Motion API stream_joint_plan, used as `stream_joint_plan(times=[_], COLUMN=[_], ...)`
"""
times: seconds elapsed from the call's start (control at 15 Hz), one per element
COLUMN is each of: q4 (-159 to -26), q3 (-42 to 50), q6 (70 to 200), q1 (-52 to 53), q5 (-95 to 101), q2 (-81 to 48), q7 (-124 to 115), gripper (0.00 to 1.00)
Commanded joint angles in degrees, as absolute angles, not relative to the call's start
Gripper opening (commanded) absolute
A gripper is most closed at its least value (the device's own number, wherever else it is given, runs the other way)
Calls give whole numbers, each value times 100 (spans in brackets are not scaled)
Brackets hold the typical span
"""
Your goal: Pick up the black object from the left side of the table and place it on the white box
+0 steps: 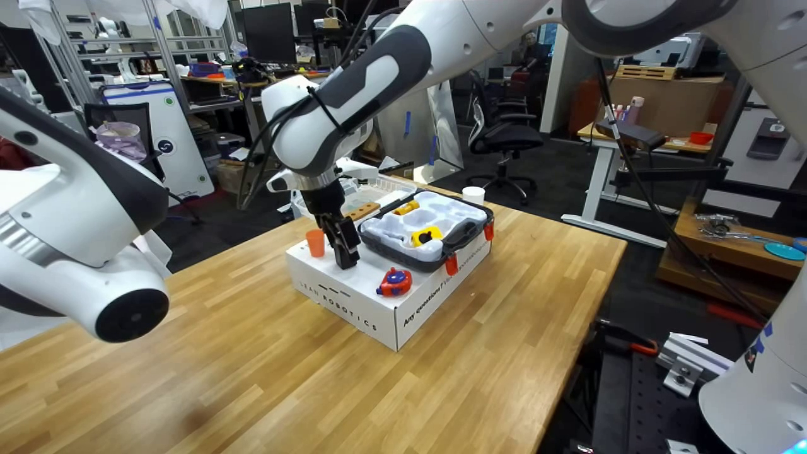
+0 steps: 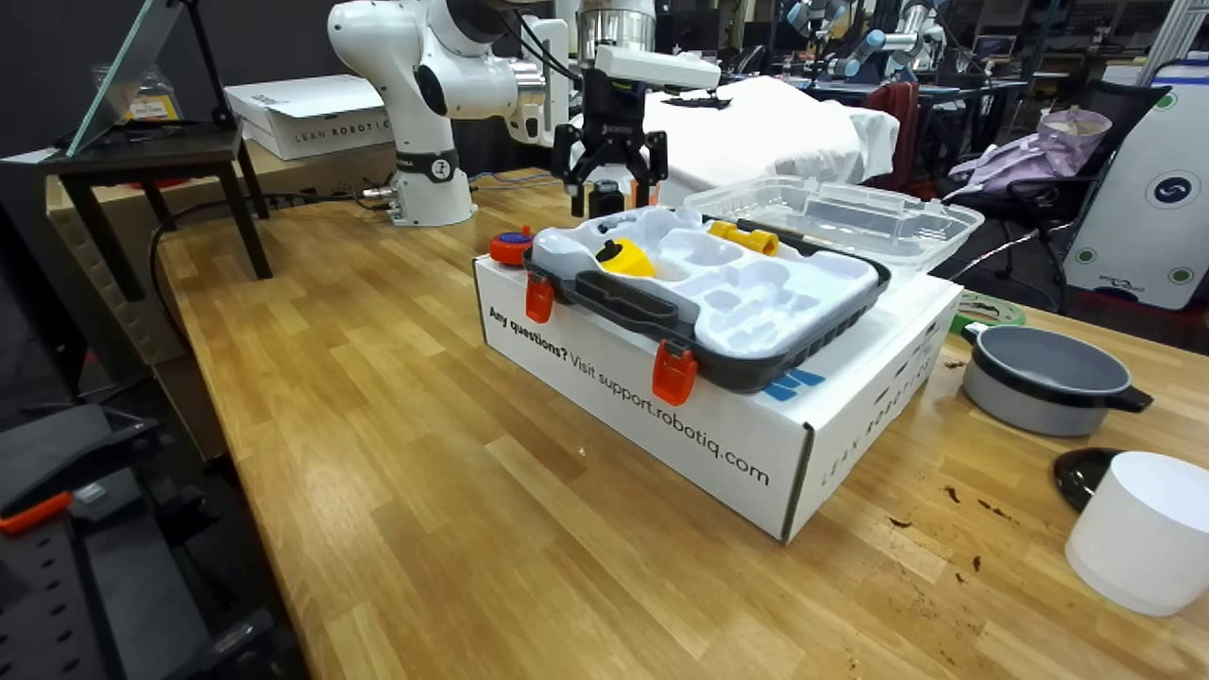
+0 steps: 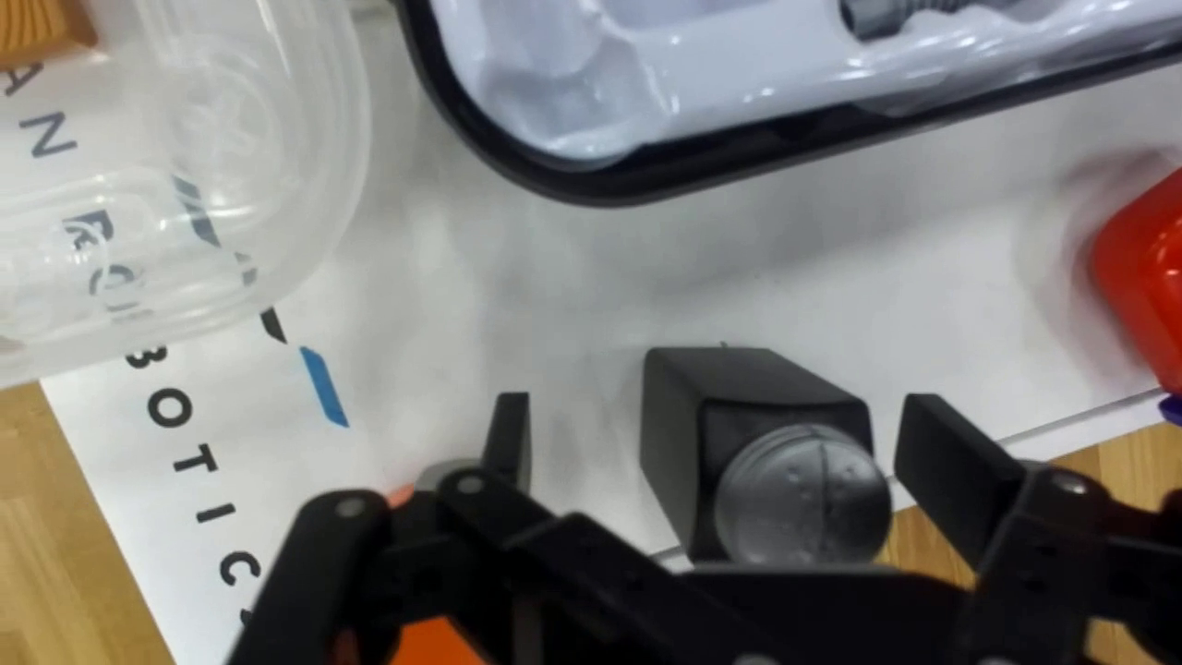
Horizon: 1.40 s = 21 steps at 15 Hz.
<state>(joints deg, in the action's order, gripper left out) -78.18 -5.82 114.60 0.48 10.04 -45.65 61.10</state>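
The black object (image 3: pixel 757 397) is a small dark block with a round grey cap. It appears to stand upright on the white box (image 3: pixel 591 277), near its edge. The box also shows in both exterior views (image 1: pixel 343 306) (image 2: pixel 652 416), on the wood table (image 1: pixel 252 359). My gripper (image 3: pixel 729 443) is open, with one finger on each side of the block and gaps on both sides. The block sits nearer the right finger in the wrist view. In an exterior view the block (image 2: pixel 605 200) shows between the fingers; in an exterior view (image 1: pixel 345 252) it blends with the dark gripper.
On the box are an open case (image 1: pixel 410 252) with a pale liner, a red toy (image 1: pixel 395 282), an orange cup (image 1: pixel 316 243) and a clear plastic container (image 2: pixel 841 222). A grey pot (image 2: pixel 1048 378) and white cup (image 2: pixel 1143 538) stand beside it. Another arm (image 1: pixel 94 252) hangs over the table.
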Motion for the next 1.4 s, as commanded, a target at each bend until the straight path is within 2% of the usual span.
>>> stream_joint_plan(times=[0.0, 1.33], q4=[-7726, -7839], q3=[-659, -630], q6=[11480, 11775], q1=[-22, 39], q5=[948, 1017], q2=[-4600, -4533], q7=[6307, 6346], gripper=[100, 100])
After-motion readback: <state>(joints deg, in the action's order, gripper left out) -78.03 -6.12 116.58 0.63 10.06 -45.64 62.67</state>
